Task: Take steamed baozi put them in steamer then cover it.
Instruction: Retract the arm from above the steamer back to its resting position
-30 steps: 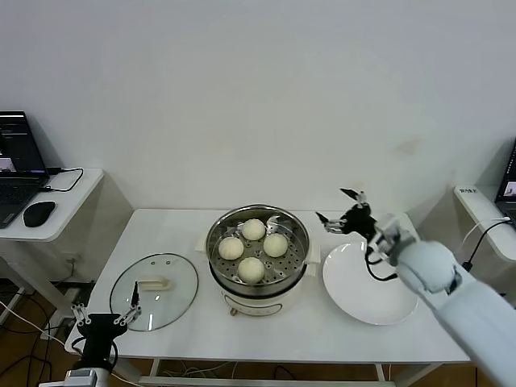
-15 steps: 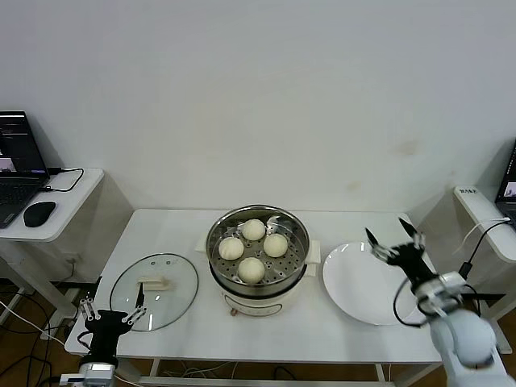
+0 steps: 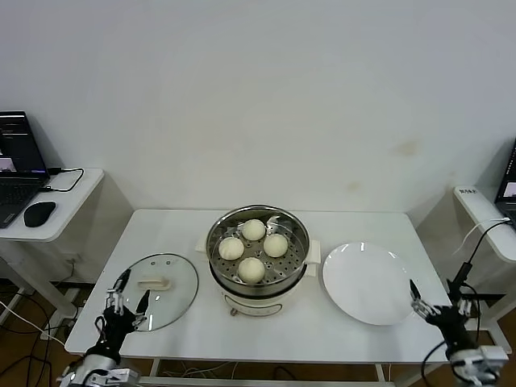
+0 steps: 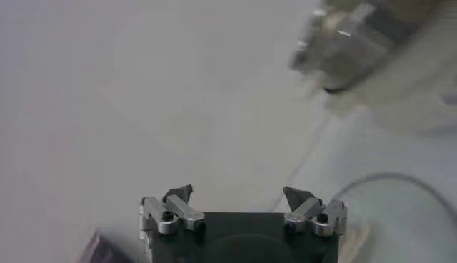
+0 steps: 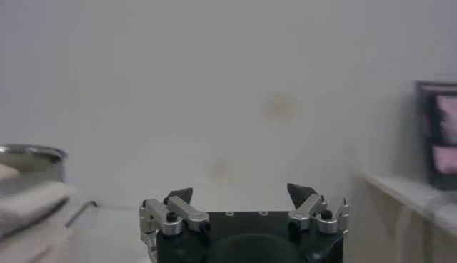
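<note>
Four steamed baozi (image 3: 253,247) sit on the perforated tray inside the steamer (image 3: 257,251): one toward the wall, one toward the front edge, one on each side, none stacked. The steamer stands uncovered at the middle of the white table (image 3: 201,322), on its cream-white base.

The cover (image 3: 155,290), a clear glass lid with a metal rim and cream-white bar handle, lies flat on the table to the left of the steamer, close to it but apart from it. A white plate (image 3: 367,283) lies to the right of the steamer, just beside its base, with nothing on it.

The left gripper (image 3: 122,300) is well above table height, at the front left corner of the table, on the near side of the cover, farther from the steamer than the cover's handle. Its fingers are spread wide and grip nothing; no fingertip touches the glass. The left wrist view shows the same parted jaws with empty space between them.

The right gripper (image 3: 435,307) is well above table height, off the front right edge of the table, beyond the plate from the steamer, jaws apart and empty, as the right wrist view confirms.

Left of the table, well away from the steamer, a side desk (image 3: 56,211) carries a laptop (image 3: 18,165) and a black mouse (image 3: 39,213)
</note>
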